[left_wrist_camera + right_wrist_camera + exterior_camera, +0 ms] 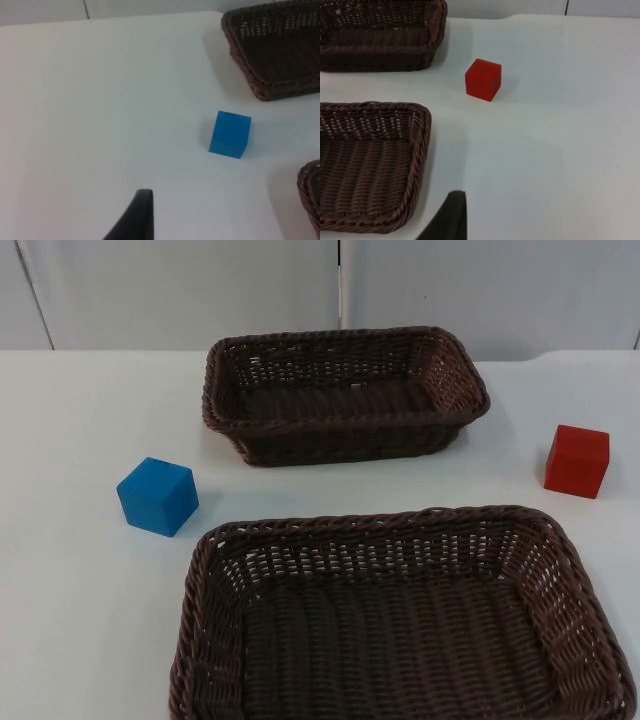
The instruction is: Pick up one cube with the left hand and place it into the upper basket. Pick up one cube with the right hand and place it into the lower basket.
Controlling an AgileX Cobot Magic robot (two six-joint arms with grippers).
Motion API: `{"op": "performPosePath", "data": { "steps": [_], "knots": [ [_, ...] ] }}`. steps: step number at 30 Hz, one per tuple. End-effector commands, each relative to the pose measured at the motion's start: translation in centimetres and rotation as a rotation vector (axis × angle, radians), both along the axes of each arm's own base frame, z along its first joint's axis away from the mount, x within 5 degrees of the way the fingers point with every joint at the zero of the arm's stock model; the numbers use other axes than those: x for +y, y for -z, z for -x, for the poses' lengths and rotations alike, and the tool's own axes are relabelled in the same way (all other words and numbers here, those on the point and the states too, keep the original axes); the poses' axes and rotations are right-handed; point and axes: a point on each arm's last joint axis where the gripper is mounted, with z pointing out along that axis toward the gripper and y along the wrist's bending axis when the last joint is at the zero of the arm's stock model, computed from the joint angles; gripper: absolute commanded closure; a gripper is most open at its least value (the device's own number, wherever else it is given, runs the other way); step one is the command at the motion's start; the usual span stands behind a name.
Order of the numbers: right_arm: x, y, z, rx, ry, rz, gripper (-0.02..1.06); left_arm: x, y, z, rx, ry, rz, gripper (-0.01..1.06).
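A blue cube (157, 496) rests on the white table left of the two brown wicker baskets. At the right side stands a red cube (577, 461). The upper basket (340, 440) and the lower basket (380, 522) hold nothing. My left gripper (135, 220) hovers above the table, well short of the blue cube (230, 134) and to its left. My right gripper (451, 220) hangs by the lower basket's corner (420, 150), with the red cube (483, 79) some way ahead. Neither gripper holds anything.
The upper basket (270, 90) lies beyond the blue cube, and the lower basket's rim (310, 190) is near it. The upper basket's wall (380, 60) stands left of the red cube. A grey partition (200, 290) closes the table's far edge.
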Motion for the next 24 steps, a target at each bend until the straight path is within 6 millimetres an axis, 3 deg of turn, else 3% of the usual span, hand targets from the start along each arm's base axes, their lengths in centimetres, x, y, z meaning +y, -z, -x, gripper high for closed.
{"op": "performPosePath", "data": {
  "steps": [1,5,16,24],
  "knots": [
    [0.0,0.0,0.1,-0.008,-0.005,0.001,0.0,-0.3,-0.2,-1.0,-0.009,0.021,0.014,0.0],
    [0.0,0.0,0.1,-0.008,-0.005,0.001,0.0,-1.0,0.5,-3.5,0.022,0.077,0.055,0.0],
    [0.0,0.0,0.1,-0.008,-0.005,0.001,0.0,-1.9,1.8,-6.8,0.025,0.169,0.105,0.0],
    [0.0,0.0,0.1,-0.008,-0.004,0.002,0.0,-2.3,2.5,-11.0,0.082,0.191,0.132,0.0]
  ]
}}
